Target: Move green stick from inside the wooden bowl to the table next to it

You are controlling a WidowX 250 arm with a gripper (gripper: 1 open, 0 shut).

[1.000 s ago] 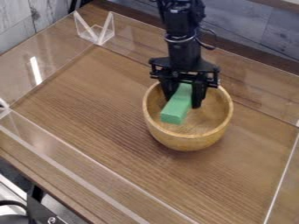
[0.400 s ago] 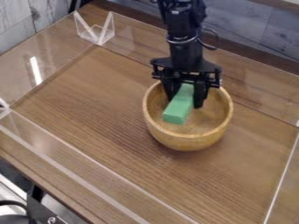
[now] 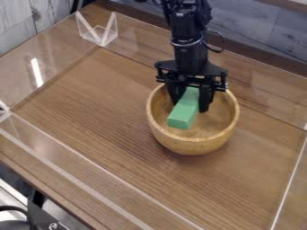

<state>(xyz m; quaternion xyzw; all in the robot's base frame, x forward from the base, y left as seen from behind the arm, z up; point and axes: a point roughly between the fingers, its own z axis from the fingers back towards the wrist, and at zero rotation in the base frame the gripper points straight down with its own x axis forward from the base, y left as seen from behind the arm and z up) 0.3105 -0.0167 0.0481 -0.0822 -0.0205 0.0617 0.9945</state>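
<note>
"Any brand or label near you that can be read?"

"None that I can make out. My gripper [image 3: 188, 90] is dark and mechanical, the wooden bowl [image 3: 192, 126] is plain tan, and whatever marks there may be are too small to read."

"And what are you doing with those jaws?"

"I have them clenched on the green stick [image 3: 184, 108]. Its upper end is between my fingertips, and its lower part slants down toward the near left of the bowl."

"So where exactly is it?"

"Within the bowl's rim as the camera sees it, over the inside. Whether its lower end touches the wood, I cannot tell. The bowl sits on the brown table [image 3: 108, 126]."

"Anything different from the earlier frames?"

"Very little. The stick, my grip and the bowl look almost the same as a second ago; at most, my arm has shifted a touch at the top."
</note>
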